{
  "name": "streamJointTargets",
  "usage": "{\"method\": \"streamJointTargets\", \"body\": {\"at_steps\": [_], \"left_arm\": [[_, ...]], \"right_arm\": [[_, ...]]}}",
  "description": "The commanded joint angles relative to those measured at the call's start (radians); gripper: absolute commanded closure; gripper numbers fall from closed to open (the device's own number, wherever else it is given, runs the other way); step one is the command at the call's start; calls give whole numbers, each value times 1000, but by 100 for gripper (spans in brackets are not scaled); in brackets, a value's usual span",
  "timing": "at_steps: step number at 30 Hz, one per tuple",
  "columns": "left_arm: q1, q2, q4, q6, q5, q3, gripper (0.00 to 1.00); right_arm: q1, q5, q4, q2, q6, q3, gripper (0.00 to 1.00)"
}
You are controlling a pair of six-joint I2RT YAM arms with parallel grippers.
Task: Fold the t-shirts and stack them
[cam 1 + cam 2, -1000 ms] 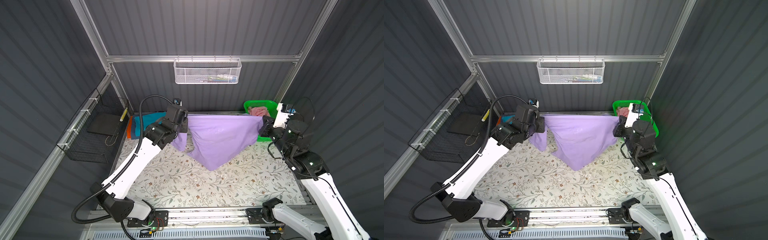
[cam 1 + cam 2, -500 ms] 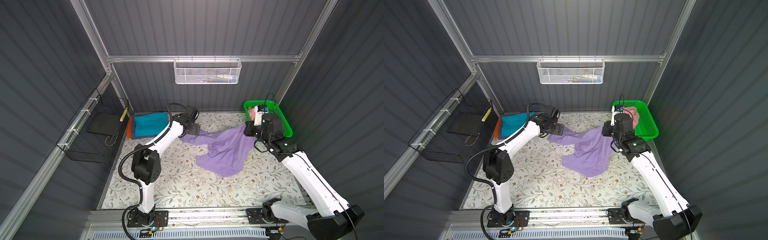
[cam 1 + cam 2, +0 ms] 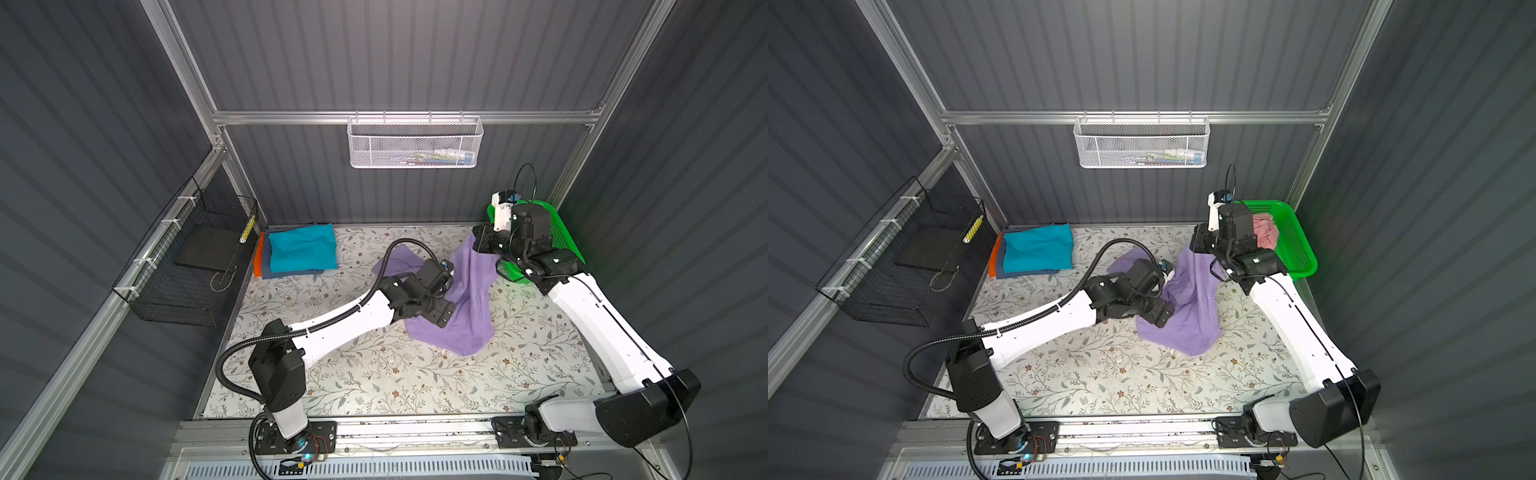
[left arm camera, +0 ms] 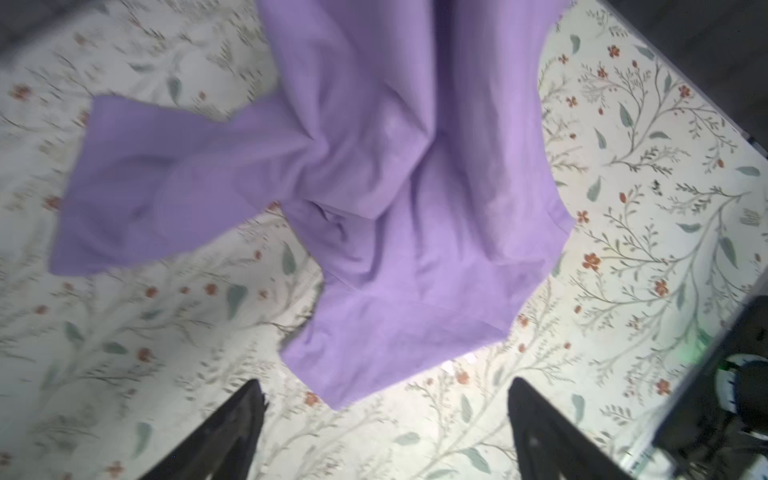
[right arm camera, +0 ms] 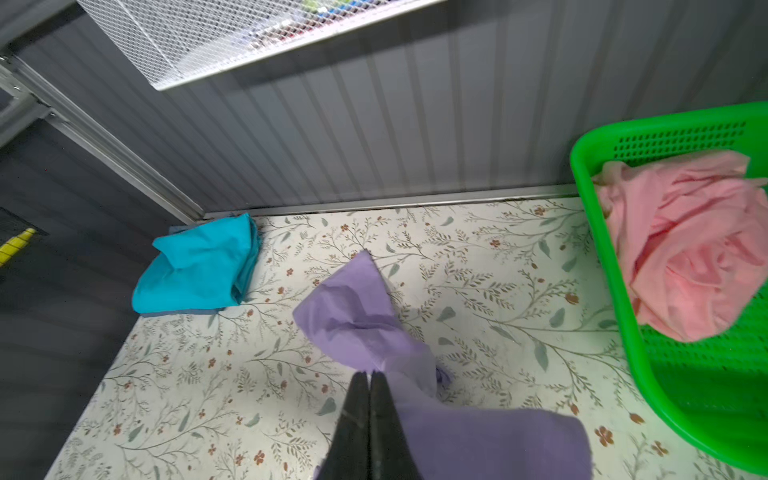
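While my right gripper (image 5: 368,379) is clamped on one edge of the lavender shirt (image 3: 465,299) at two o'clock, I note the cloth trailing crumpled onto the table (image 3: 374,374) centre. My left gripper (image 4: 384,401) hangs spread wide above it, holding nothing. The folded teal shirt (image 3: 301,249) lies at ten o'clock.

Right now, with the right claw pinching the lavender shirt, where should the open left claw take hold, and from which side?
Likely the near corner of the lavender shirt, straight down from above: it lies flat on the tablecloth, framed by the open left claw, while the right claw holds up the far end.
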Motion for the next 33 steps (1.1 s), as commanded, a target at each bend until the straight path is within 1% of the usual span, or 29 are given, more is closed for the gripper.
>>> {"method": "streamJointTargets", "body": {"at_steps": [1, 4, 8, 9, 12, 15, 19, 25, 26, 27, 28, 29, 30, 32, 33], "left_arm": [[-18, 71, 95, -19, -2, 1, 2], [-58, 167, 89, -29, -33, 51, 1], [-118, 189, 155, -10, -127, 64, 0], [-130, 199, 178, -6, -168, 69, 0], [-147, 274, 181, -6, -239, 131, 0], [-158, 378, 141, -13, -257, 220, 0], [-178, 476, 111, 0, -282, 300, 0], [-178, 634, -33, -24, -350, 440, 1], [-178, 653, -49, -27, -351, 456, 6], [-178, 668, -58, -31, -349, 463, 17], [-178, 675, -64, -37, -349, 467, 33], [-177, 676, -66, -43, -349, 465, 53], [-176, 670, -64, -52, -350, 459, 72], [-176, 649, -59, -55, -353, 446, 93], [-176, 633, -57, -56, -356, 443, 100]], "right_arm": [[-1, -55, 5, 28, 29, 62, 100], [-1, -97, 4, 57, 58, 88, 100], [-1, -157, 26, 85, 104, 99, 100], [-1, -167, 26, 92, 114, 102, 100], [-1, -198, 65, 109, 143, 105, 100], [-2, -216, 78, 124, 168, 97, 100], [-1, -221, 99, 129, 188, 77, 100], [-1, -230, 113, 133, 194, 73, 100], [-1, -230, 116, 134, 195, 72, 100], [-1, -232, 118, 134, 197, 72, 100], [-1, -232, 118, 134, 197, 70, 100], [-1, -233, 119, 132, 195, 69, 100], [-1, -233, 120, 131, 195, 68, 100], [-1, -229, 120, 130, 188, 66, 100], [-2, -224, 120, 130, 184, 65, 100]]}}
